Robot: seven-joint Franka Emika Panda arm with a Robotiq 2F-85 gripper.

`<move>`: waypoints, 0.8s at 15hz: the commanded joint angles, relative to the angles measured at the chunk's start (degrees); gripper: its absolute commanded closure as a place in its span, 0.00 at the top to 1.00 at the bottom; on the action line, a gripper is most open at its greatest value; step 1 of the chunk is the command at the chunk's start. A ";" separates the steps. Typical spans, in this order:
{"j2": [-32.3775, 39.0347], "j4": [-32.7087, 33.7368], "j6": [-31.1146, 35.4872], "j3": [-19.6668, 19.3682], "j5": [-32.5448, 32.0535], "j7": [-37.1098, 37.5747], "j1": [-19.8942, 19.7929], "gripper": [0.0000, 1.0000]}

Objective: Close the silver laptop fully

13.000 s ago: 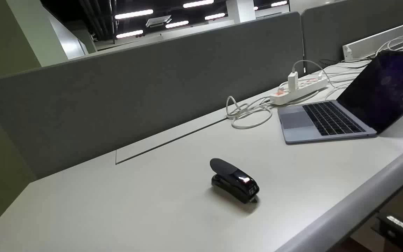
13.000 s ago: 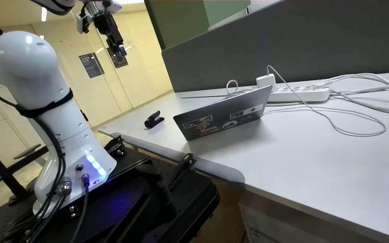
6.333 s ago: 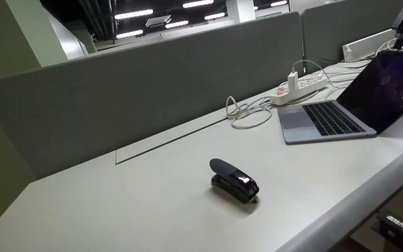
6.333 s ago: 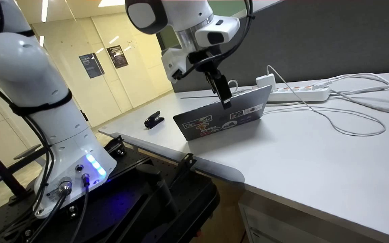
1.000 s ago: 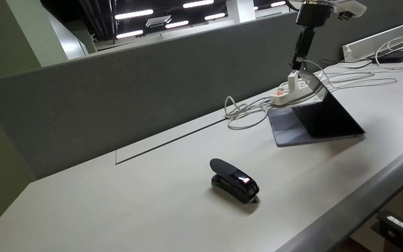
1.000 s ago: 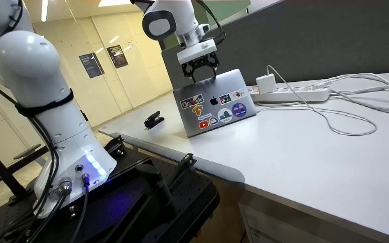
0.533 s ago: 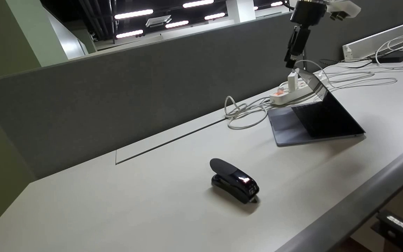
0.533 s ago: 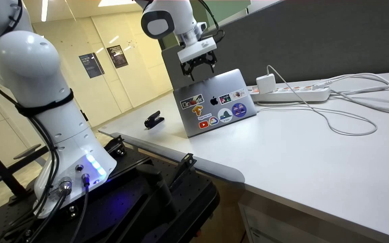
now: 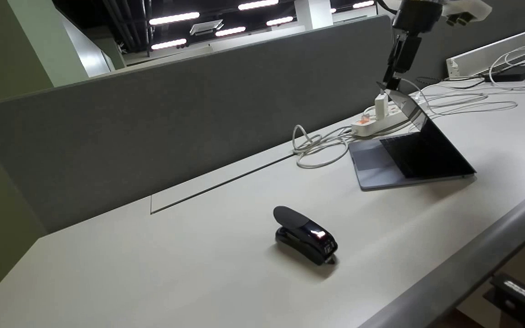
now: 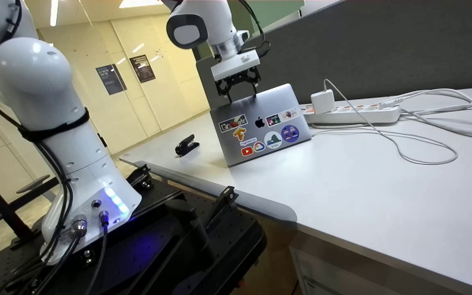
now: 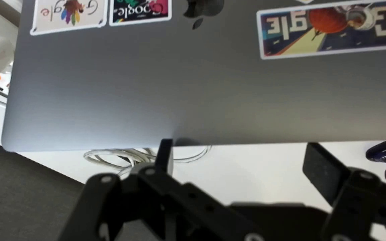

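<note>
In an exterior view, the silver laptop [image 9: 410, 159] sits partly open on the table [image 9: 176, 273], between the front edge and the grey wall [image 9: 198, 132]. In an exterior view, the gripper [image 10: 243, 98] is by the top of the lid [image 10: 258, 132]. In the wrist view, its two fingers [image 11: 325, 172] are wide apart.

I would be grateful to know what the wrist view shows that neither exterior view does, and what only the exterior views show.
Only the wrist view shows the stickers on the laptop lid upside down, and in one picture with the cable coil past its edge.
Only the exterior views, between them, include the palm rest, the robot's base and the ceiling lights.
All three share the open gripper and the black stapler.
</note>
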 commanded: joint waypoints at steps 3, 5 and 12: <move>-4.90 -4.36 0.63 -1.01 -3.49 2.29 -0.59 1.00; -4.33 -4.06 0.75 -0.89 -2.80 1.86 -0.76 1.00; -0.33 0.06 -0.42 -0.93 0.45 -2.54 -0.86 1.00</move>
